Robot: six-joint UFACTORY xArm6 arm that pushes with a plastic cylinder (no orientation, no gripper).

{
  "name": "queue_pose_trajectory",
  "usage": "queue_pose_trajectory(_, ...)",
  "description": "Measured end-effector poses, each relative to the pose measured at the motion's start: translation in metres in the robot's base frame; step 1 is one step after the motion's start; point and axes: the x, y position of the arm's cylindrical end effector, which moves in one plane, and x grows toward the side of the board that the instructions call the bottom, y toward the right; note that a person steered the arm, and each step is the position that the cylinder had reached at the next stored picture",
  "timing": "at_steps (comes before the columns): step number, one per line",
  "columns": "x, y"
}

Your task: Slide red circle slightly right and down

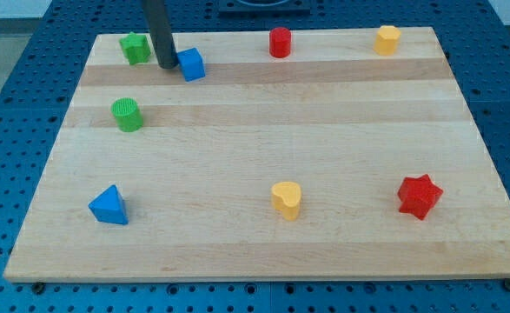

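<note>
The red circle (279,42) stands near the top edge of the wooden board (263,156), a little right of the middle. My tip (166,65) is at the view's top left, between the green star (135,48) and the blue cube (191,64), close to the cube's left side. The tip is well to the left of the red circle and apart from it.
A yellow block (387,39) sits at the top right. A green circle (128,115) is at the left. A blue triangle (109,206) is at the bottom left, a yellow heart (287,199) at bottom centre, a red star (419,196) at bottom right.
</note>
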Motion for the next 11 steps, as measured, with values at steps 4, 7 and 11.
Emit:
queue_pose_trajectory(4, -0.036, 0.052)
queue_pose_trajectory(7, -0.065, 0.153)
queue_pose_trajectory(11, -0.042, 0.208)
